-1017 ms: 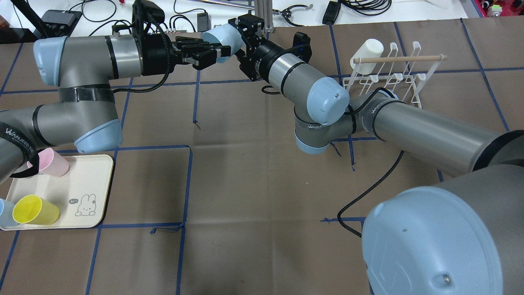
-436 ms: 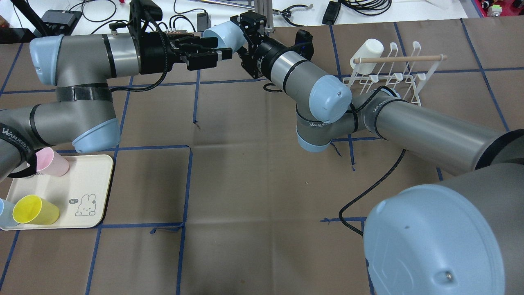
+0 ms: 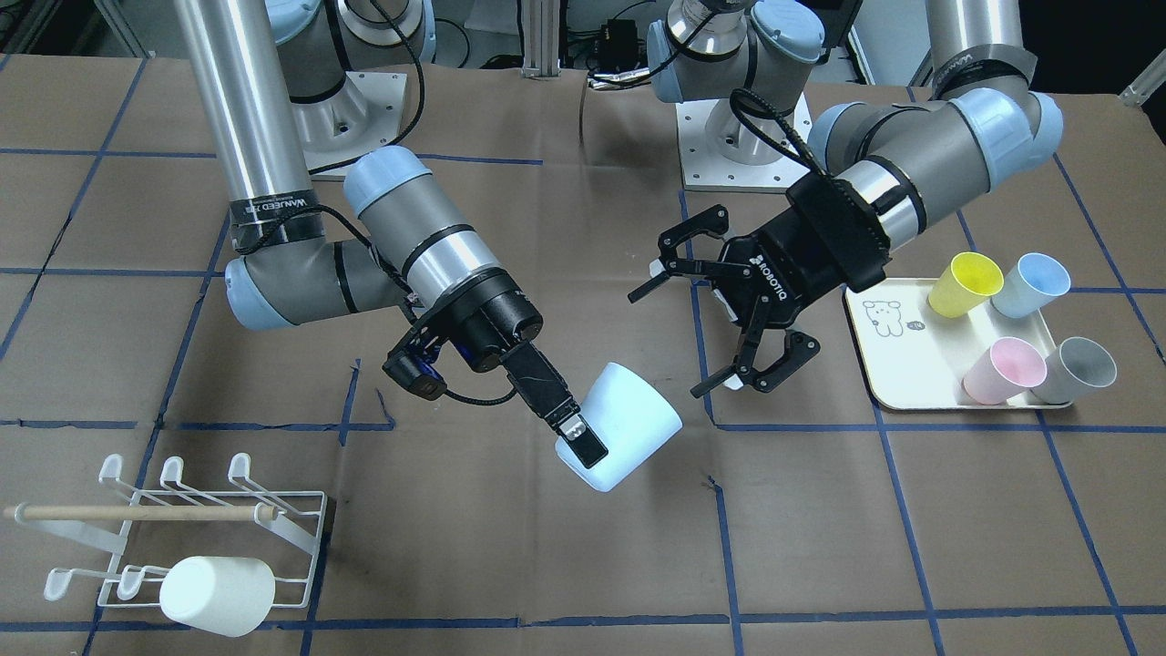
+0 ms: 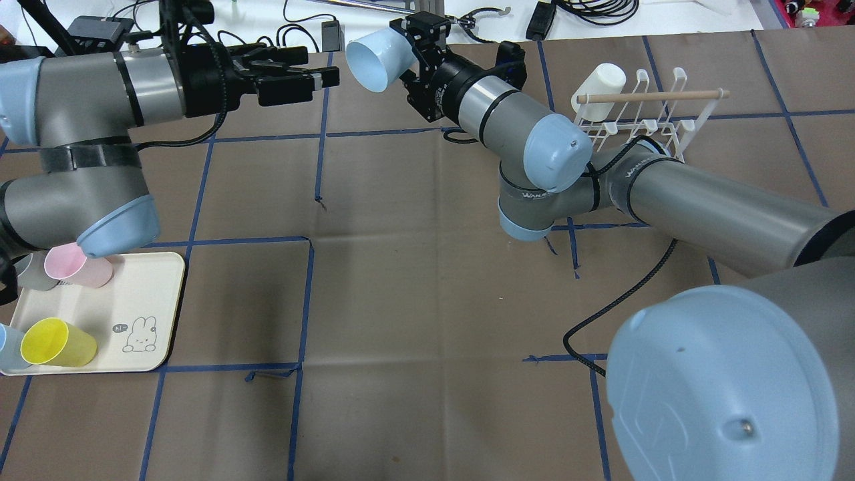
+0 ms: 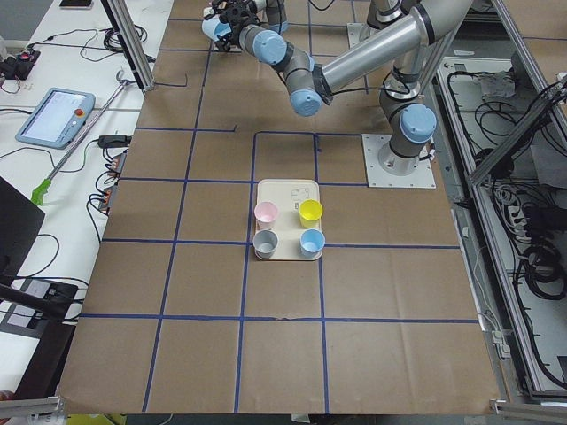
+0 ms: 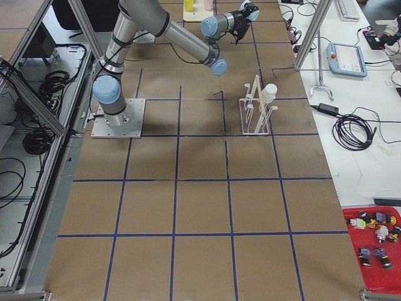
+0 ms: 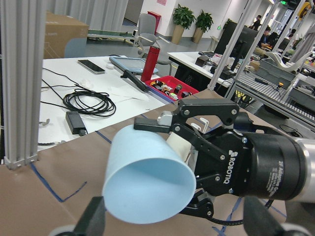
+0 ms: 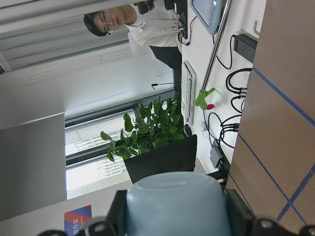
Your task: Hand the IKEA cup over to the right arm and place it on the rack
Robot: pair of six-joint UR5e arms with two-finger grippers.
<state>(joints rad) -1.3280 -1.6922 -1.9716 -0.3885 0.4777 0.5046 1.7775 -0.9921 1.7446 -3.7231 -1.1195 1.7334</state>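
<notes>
At the left edge of the overhead view lay a cream tray (image 4: 157, 314) printed with a rabbit and a small "hi" bubble. A yellow cup (image 4: 57, 342) and a pink cup (image 4: 77, 265) stood on it. Above the tray the left arm (image 4: 87, 87) reached toward the middle. The left claw (image 4: 320, 67), lettered ROBOTIQ in white in the front view, was spread wide and held nothing.

Across a clear gap, the blue cup (image 4: 377, 57) hung in the air over the table's far side, its mouth turned toward that claw. The right claw (image 3: 585, 448) was clamped on the cup near its base. The right arm (image 4: 701, 200) wore a band reading WANJEED.

Farthest right stood the white wire rack (image 4: 641, 120), with a wooden dowel (image 4: 654, 95) across it and a white cup (image 4: 599, 83) sitting on a prong.
</notes>
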